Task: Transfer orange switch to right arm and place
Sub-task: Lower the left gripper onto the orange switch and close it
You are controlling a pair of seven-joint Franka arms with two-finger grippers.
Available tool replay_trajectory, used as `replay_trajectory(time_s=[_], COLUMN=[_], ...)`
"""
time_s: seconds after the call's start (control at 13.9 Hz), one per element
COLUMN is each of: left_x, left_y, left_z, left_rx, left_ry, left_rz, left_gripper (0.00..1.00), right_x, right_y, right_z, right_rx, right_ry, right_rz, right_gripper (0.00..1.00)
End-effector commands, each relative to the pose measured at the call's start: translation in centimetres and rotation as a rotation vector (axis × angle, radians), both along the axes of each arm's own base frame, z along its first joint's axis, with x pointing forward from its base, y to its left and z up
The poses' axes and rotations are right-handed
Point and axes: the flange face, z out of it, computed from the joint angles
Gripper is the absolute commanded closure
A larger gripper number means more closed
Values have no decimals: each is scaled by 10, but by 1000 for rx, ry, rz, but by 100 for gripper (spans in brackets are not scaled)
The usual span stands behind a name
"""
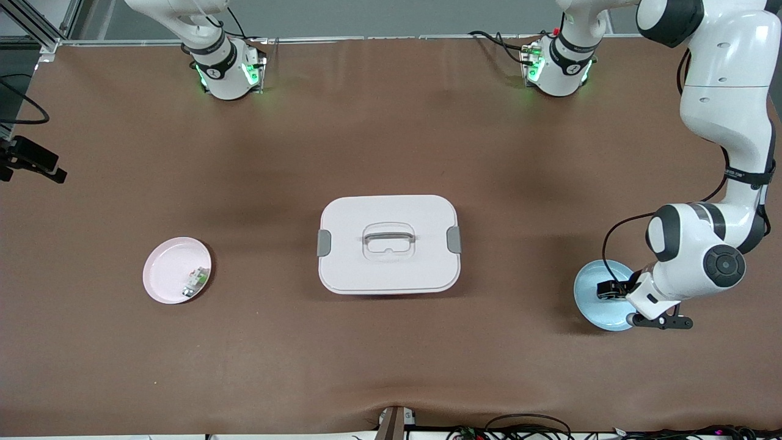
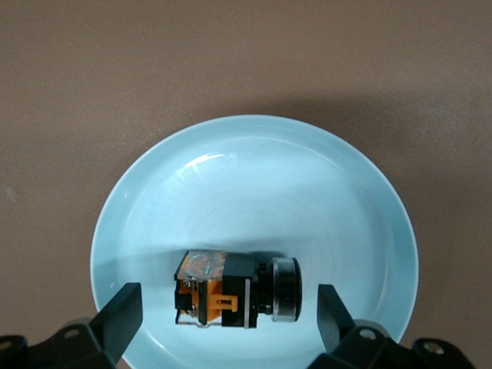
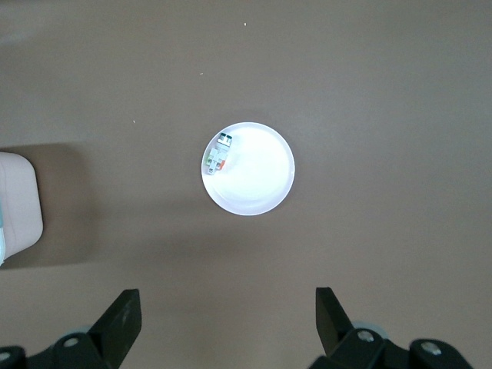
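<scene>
Lying on its side in the glossy round pale-blue dish (image 2: 254,184) near the bench's left-arm end, the stubby black-and-orange switch (image 2: 238,288) sits between the left gripper's (image 2: 231,311) parted fingers, untouched; right gripper (image 3: 228,315) hovers spread over the matte brown bench (image 1: 391,366).

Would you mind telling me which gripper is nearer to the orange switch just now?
Left. The left gripper is low over the blue plate, jaws open either side of the orange switch. The right gripper hangs open, high above the pink plate.
</scene>
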Motion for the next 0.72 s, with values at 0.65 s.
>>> replay_trajectory(time_s=[0.65], left_x=[1], left_y=[-1], left_z=[-20], left_rx=[6], left_ry=[-6], left_rz=[-24], left_gripper=[34], right_x=[2], right_y=[-1], right_z=[4], right_rx=[-2], right_ry=[3], right_rz=[12], right_gripper=[0])
